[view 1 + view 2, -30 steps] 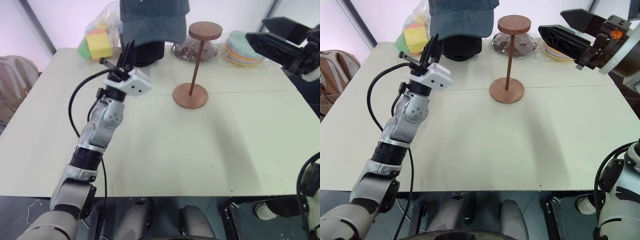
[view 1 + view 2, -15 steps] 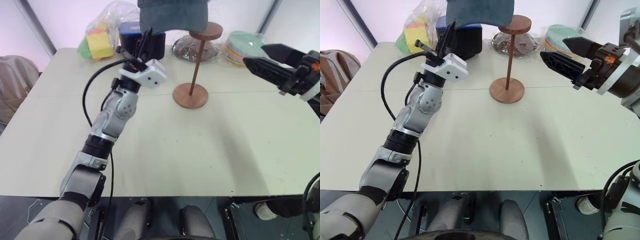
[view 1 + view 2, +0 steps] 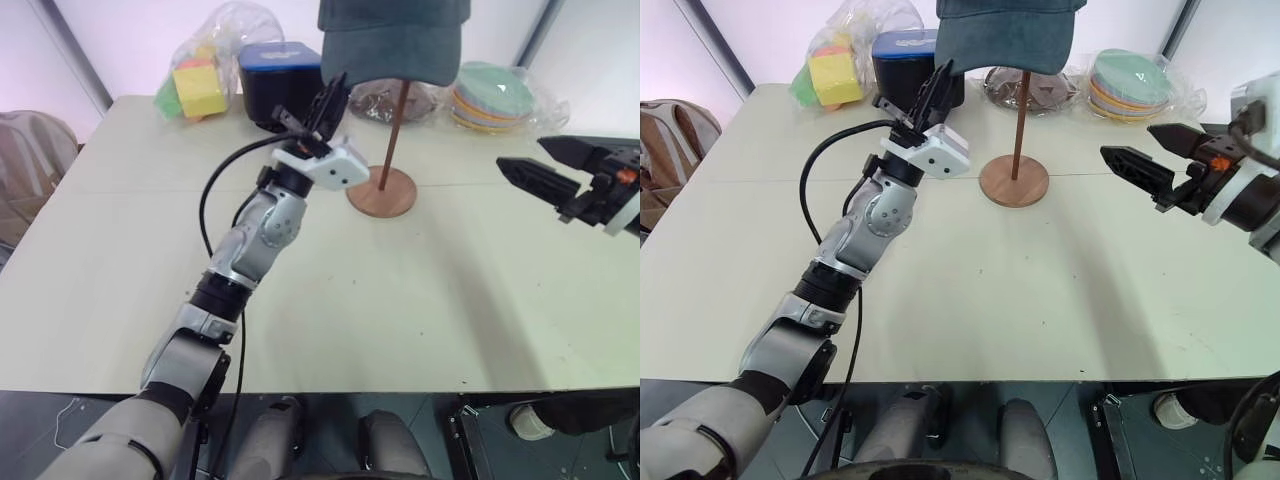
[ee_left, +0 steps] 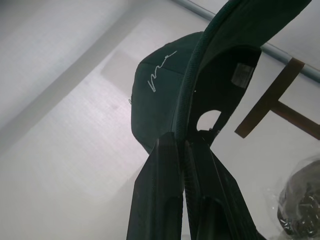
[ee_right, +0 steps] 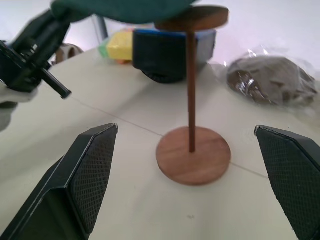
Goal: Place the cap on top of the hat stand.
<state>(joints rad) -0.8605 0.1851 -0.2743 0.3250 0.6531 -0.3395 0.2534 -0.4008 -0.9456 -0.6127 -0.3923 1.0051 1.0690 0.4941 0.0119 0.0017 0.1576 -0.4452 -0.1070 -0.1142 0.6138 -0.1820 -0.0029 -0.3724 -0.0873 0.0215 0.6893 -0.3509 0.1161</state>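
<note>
The dark teal cap (image 3: pixel 390 40) hangs high over the back of the table (image 3: pixel 380 310), and its brim hides the top disc of the hat stand in the eye views. My left gripper (image 3: pixel 328 95) is shut on the cap's lower edge, pointing up; the left wrist view shows its fingers (image 4: pixel 167 200) pinching the rim of the cap (image 4: pixel 160 95). The brown wooden hat stand (image 3: pixel 382 192) rests on its round base just right of that gripper. In the right wrist view its disc (image 5: pixel 192 19) sits just under the cap (image 5: pixel 120 7); I cannot tell whether they touch. My right gripper (image 3: pixel 520 152) is open at the right, pointing toward the stand.
A dark blue box (image 3: pixel 282 78) and a bag of yellow and green blocks (image 3: pixel 200 85) stand at the back left. A bagged brown item (image 3: pixel 1032 88) and a wrapped stack of coloured plates (image 3: pixel 495 92) lie at the back right.
My left gripper has carried the cap to the right, from over the blue box to over the stand's top. My right gripper has sunk lower and drawn back to the right.
</note>
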